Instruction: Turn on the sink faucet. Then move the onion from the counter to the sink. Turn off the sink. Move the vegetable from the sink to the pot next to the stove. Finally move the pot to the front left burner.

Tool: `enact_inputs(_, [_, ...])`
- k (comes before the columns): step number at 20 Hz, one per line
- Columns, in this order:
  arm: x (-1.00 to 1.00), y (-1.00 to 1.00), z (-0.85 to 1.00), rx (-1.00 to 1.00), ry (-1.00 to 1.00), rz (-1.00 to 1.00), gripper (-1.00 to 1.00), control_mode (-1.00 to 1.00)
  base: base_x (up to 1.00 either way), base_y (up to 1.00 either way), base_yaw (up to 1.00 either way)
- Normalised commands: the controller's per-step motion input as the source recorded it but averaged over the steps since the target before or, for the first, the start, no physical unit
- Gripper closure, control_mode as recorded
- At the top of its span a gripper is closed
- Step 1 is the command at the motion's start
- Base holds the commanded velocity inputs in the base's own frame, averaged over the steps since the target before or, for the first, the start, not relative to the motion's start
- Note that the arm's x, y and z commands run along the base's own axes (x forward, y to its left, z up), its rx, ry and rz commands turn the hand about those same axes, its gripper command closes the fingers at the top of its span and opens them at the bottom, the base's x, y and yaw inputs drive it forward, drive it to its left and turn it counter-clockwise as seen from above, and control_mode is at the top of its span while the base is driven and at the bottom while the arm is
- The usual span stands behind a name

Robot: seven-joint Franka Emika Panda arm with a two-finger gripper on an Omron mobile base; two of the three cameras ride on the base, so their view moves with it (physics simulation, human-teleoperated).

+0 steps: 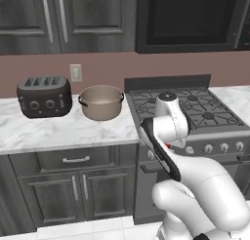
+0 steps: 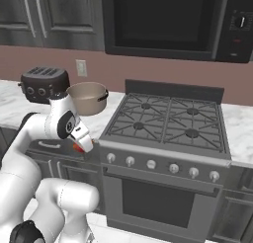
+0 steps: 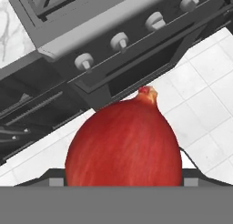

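The onion (image 3: 123, 143) sits directly before the hand camera, a glossy red bulb with fine pale streaks, held between the fingers of the gripper (image 3: 123, 182), whose jaws stand wide around it. Its pointed tip is toward the top of the hand view, so its long axis runs away from the hand, tilted slightly to the right of that picture. Beyond it lie the white floor tiles (image 3: 205, 82) and the front of the stove (image 3: 136, 18) with its row of knobs (image 3: 120, 41); the onion therefore hangs in the air in front of the range, above counter height.

In the right base view only a small red patch of the onion (image 2: 79, 147) shows, under the end of the arm (image 2: 64, 121), just left of the stove's front left corner. In the left base view it shows as a thin red sliver (image 1: 167, 146) beside the forearm; orientation cannot be read from either base view.

The base views supply what the hand view lacks: the pot (image 1: 101, 102) stands upright on the counter (image 1: 68, 131), between the toaster (image 1: 44, 96) and the stove, near both, and is seen empty from above. The four burners under black grates (image 2: 165, 119) carry nothing. A wall outlet (image 1: 75, 72) sits above the toaster and pot, and a microwave (image 2: 168, 22) hangs over the range.
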Motion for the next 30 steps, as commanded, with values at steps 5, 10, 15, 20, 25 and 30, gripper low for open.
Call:
enact_inputs(5, [0.00,0.00,0.00,0.00,0.00,0.00,1.00,1.00,0.28,-0.19,0.00])
enact_inputs(10, [0.00,0.00,0.00,0.00,0.00,0.00,1.00,1.00,0.28,-0.16,0.00])
enact_inputs(15, [0.00,0.00,0.00,0.00,0.00,0.00,1.00,1.00,0.32,-0.18,0.00])
enact_inputs(20, [0.00,0.00,0.00,0.00,0.00,0.00,1.00,1.00,0.28,-0.14,0.00])
enact_inputs(25, [0.00,0.00,0.00,0.00,0.00,0.00,1.00,1.00,0.23,-0.12,0.00])
enact_inputs(30, [0.00,0.00,0.00,0.00,0.00,0.00,1.00,1.00,0.13,-0.05,0.00])
